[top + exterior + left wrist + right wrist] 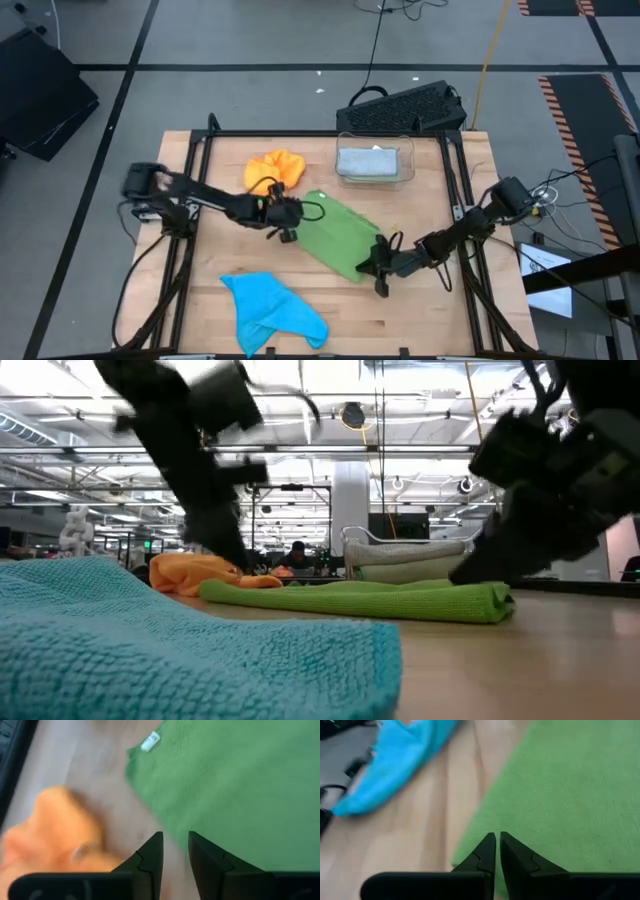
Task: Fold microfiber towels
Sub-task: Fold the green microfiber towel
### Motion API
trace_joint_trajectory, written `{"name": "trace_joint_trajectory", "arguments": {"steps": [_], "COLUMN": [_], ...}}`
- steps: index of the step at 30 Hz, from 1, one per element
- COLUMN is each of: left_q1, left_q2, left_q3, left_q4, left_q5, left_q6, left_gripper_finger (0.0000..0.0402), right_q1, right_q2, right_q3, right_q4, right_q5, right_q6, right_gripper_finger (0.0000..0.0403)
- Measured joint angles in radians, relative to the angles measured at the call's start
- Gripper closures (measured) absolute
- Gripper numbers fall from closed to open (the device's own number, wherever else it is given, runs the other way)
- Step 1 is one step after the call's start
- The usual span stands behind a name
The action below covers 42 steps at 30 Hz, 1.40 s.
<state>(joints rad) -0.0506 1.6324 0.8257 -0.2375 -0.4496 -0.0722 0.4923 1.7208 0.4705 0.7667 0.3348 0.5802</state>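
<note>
Green towel [340, 236] lay flat, frame centre in high view. Left gripper [283, 222] at its upper-left edge, fingers narrowly parted, nothing between. Right gripper [379, 268] at lower-right corner, fingers pressed together on the cloth. Left wrist view showed white tag [150, 742] on towel corner. Orange towel [274, 169] crumpled upper left; blue towel [270, 308] lower left. Bare wood [430, 315] lower right.

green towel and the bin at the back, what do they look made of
Green towel: soft microfiber-like cloth, matte with a fine nubby pile seen close in the wrist views, small white tag at one corner. Bin: probably clear, glossy plastic; a folded pale towel shows through its walls.
</note>
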Motion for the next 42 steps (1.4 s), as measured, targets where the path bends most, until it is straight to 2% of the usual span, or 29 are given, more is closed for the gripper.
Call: {"name": "trace_joint_trajectory", "arguments": {"steps": [1,5,9,11,16,18,20,22,24,26,28,30,32,34,36,38,42], "left_q1": [-0.006,-0.066,-0.185,-0.249,-0.374,-0.403,-0.41,-0.42,-0.417,-0.421,-0.413,-0.41,-0.4,-0.397,-0.386,-0.381,-0.366], "left_q2": [-0.035,-0.182,-0.24,-0.23,-0.132,-0.085,-0.018,0.036,0.118,0.165,0.251,0.292,0.365,0.388,0.447,0.461,0.502], "left_q3": [0.013,0.033,0.034,0.036,0.037,0.041,0.083,0.121,0.206,0.263,0.355,0.403,0.487,0.517,0.572,0.577,0.615], "left_q4": [-0.045,-0.05,0.07,0.164,0.348,0.404,0.455,0.401,0.428,0.342,0.369,0.271,0.299,0.222,0.254,0.214,0.235], "left_q5": [0.001,0.0,0.0,-0.001,-0.072,-0.108,-0.101,-0.109,-0.092,-0.097,-0.047,-0.036,0.019,0.029,0.058,0.06,0.075], "left_q6": [-0.008,-0.031,-0.041,-0.029,0.005,0.014,0.007,0.0,0.007,0.03,0.044,0.059,0.063,0.065,0.065,0.064,0.06], "left_gripper_finger": [0.0309,0.0309,0.0309,0.0309,0.0307,0.0295,0.0274,0.0248,0.0221,0.0198,0.0183,0.0178,0.0178,0.0182,0.0186,0.0187,0.0182], "right_q1": [0.0,-0.001,-0.004,-0.003,-0.013,-0.01,-0.005,-0.007,-0.009,-0.018,-0.013,-0.025,-0.023,-0.033,-0.033,-0.039,-0.038], "right_q2": [-0.012,-0.11,-0.257,-0.35,-0.509,-0.55,-0.585,-0.601,-0.625,-0.628,-0.653,-0.651,-0.678,-0.68,-0.704,-0.714,-0.751], "right_q3": [0.002,-0.007,-0.021,-0.037,-0.053,-0.047,-0.051,-0.048,-0.05,-0.047,-0.05,-0.05,-0.058,-0.061,-0.065,-0.072,-0.093], "right_q4": [-0.001,-0.033,-0.199,-0.345,-0.62,-0.71,-0.769,-0.8,-0.83,-0.826,-0.868,-0.846,-0.873,-0.867,-0.88,-0.894,-0.902], "right_q5": [0.0,0.004,0.039,0.064,0.091,0.102,0.115,0.113,0.116,0.125,0.141,0.146,0.136,0.142,0.13,0.14,0.148], "right_q6": [-0.014,-0.074,-0.111,-0.109,-0.052,-0.038,-0.032,-0.04,-0.045,-0.059,-0.067,-0.1,-0.119,-0.145,-0.154,-0.166,-0.178], "right_gripper_finger": [0.0385,0.0385,0.0385,0.0385,0.0385,0.0385,0.0385,0.0385,0.0385,0.0385,0.0385,0.0385,0.0385,0.0385,0.0385,0.0385,0.0385]}}
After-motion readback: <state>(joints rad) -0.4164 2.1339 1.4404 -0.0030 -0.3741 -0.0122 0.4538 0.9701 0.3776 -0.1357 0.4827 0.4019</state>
